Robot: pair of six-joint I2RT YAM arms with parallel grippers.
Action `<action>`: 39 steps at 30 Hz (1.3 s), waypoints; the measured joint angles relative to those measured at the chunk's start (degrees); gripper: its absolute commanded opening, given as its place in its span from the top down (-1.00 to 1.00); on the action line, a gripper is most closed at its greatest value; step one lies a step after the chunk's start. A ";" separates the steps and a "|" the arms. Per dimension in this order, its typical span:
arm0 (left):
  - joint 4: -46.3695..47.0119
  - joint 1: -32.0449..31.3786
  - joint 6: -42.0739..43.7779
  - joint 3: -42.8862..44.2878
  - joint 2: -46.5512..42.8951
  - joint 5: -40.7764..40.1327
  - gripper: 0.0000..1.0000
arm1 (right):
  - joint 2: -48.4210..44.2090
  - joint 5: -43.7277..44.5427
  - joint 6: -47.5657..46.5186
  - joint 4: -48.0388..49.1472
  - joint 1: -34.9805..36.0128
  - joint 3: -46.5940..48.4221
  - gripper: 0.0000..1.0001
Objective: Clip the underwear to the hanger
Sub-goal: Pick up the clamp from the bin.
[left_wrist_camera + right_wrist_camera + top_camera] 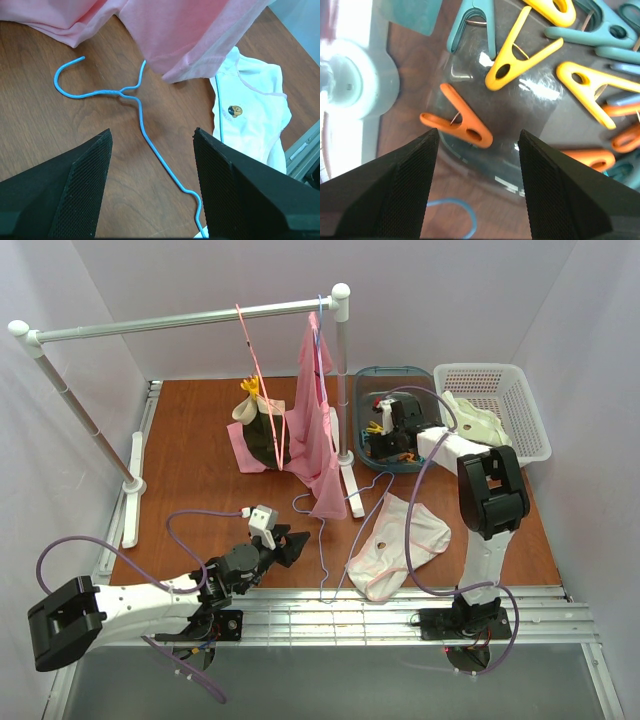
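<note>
The light-blue wire hanger [322, 550] lies flat on the wooden table. In the left wrist view the hanger [142, 127] runs between my fingers, its hook to the left. The pale underwear [400, 540] with pink edging lies spread on the table under the hanger's right side, and it also shows in the left wrist view [255, 112]. My left gripper [293, 544] [151, 134] is open and empty, low over the hanger's shoulder wire. My right gripper [385, 428] [479, 136] is open and empty above an orange clothespin [459, 124] in the peg bin.
A blue-grey bin [366, 385] holds several yellow, teal and orange clothespins. A white basket [525, 405] with a cream garment stands beside it. A drying rack [190, 318] carries a pink hanger and a hanging pink garment [318, 435]. Dark olive underwear [265, 435] hangs from the pink hanger.
</note>
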 measured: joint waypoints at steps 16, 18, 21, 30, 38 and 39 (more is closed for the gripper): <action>-1.49 0.00 0.00 -0.09 -1.36 -1.07 -0.18 | 3.98 -10.40 -12.33 1.20 -1.16 2.89 -0.12; -1.49 0.00 0.00 -0.09 -0.94 -1.07 -0.18 | 4.52 -10.95 -13.03 0.66 -1.14 3.87 -0.10; -1.90 0.00 0.02 -0.09 -0.72 -1.07 -0.18 | 6.29 -10.93 -13.64 0.07 -1.14 5.42 -0.05; -2.54 0.00 0.07 -0.09 -1.01 -1.11 -0.18 | 7.74 -8.61 -14.43 -0.39 -1.14 5.81 0.49; -2.62 0.00 0.20 -0.09 -1.03 -1.11 -0.18 | 7.56 -7.19 -13.62 -0.52 -1.14 5.79 0.67; -2.67 0.00 0.22 -0.09 -1.05 -1.11 -0.18 | 7.39 -6.93 -13.55 -0.74 -1.14 5.75 0.67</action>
